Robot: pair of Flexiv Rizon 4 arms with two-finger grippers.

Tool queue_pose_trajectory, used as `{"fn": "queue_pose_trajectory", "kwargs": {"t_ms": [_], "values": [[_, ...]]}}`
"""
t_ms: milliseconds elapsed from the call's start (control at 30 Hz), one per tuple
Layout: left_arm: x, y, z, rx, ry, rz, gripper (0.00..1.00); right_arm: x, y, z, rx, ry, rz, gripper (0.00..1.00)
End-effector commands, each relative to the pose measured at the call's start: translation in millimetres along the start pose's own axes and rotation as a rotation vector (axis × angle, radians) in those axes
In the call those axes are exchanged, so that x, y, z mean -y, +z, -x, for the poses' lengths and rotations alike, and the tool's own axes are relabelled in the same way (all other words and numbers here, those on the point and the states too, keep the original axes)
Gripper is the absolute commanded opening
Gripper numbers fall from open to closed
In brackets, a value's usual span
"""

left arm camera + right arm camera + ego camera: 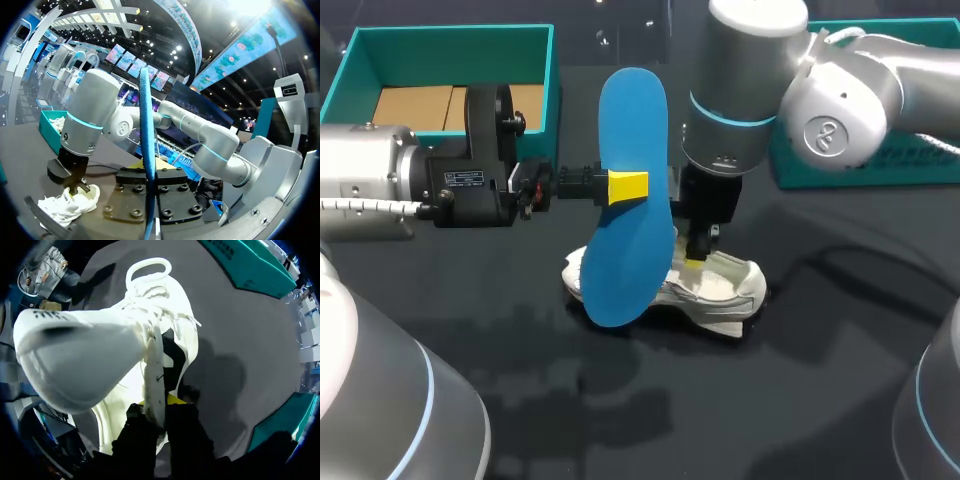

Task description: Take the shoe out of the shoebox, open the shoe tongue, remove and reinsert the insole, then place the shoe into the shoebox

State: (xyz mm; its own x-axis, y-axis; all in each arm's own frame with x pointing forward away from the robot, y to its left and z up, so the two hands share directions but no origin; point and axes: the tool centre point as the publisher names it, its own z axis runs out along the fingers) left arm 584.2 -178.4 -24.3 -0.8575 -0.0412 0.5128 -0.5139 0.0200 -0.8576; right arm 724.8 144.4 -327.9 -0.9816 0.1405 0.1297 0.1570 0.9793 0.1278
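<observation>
A blue insole [625, 200] is held upright above the table, with my left gripper [628, 186] shut on its middle. In the left wrist view the insole [146, 115] shows edge-on between that gripper's [149, 169] fingers. The white shoe [728, 290] lies on the dark table just behind and below the insole. My right gripper [698, 256] comes down from above into the shoe's opening. In the right wrist view this gripper [157, 409] is shut on a thin edge of the shoe's [167, 340] upper. The tongue fills the area beside it.
The teal shoebox [450, 32], with brown cardboard inside, stands at the back left. Another teal box [840, 172], open, stands at the back right, under my right arm. The front half of the table is bare black cloth [650, 400].
</observation>
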Motion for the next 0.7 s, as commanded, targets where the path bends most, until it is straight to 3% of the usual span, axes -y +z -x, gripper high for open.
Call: {"fn": "queue_pose_trajectory", "kwargs": {"t_ms": [33, 133, 600, 633, 700], "values": [[1, 2, -2.1, 0.003, 0.001, -0.003, 0.00, 8.0, -23, -15.8, 0.058, 0.158, 0.102, 0.00], [1, 2, -2.1, 0.003, 0.001, -0.003, 0.00, 3.0, -32, -20.6, 0.052, 0.190, 0.131, 0.00], [1, 2, -2.1, 0.003, 0.001, -0.003, 0.00, 3.0, -32, -20.6, 0.052, 0.190, 0.131, 0.00], [1, 2, -2.1, 0.003, 0.001, -0.003, 0.00, -0.8, -31, -20.9, 0.067, 0.250, 0.071, 0.00], [1, 2, -2.1, 0.003, 0.001, -0.003, 0.00, -3.7, -33, -21.8, 0.074, 0.403, 0.070, 0.00]]}}
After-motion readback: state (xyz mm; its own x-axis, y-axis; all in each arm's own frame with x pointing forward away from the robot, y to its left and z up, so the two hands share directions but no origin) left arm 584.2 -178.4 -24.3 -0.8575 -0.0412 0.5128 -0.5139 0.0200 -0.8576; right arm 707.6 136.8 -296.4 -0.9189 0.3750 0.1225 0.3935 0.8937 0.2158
